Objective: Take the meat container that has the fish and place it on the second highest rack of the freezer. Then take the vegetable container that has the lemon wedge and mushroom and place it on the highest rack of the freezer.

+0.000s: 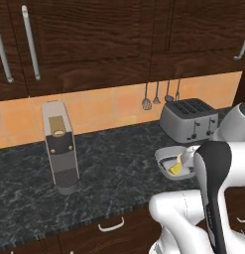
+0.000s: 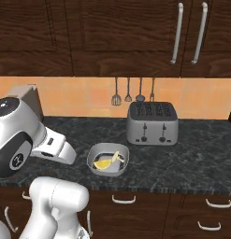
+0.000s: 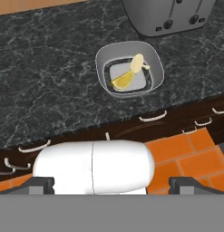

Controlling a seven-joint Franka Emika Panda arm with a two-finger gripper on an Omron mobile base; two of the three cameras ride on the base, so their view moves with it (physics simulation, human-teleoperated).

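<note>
We see our pincer spread wide above the vegetable container resting on the bench near the toaster.

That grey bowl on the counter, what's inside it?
The grey bowl holds a yellow lemon wedge and a pale mushroom, lying close together on its flat bottom. Whatever lies directly beneath those two pieces is covered.

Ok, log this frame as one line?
phase: approach | gripper: open, empty, above counter edge | target: grey square container with lemon wedge, mushroom | on black counter
</note>
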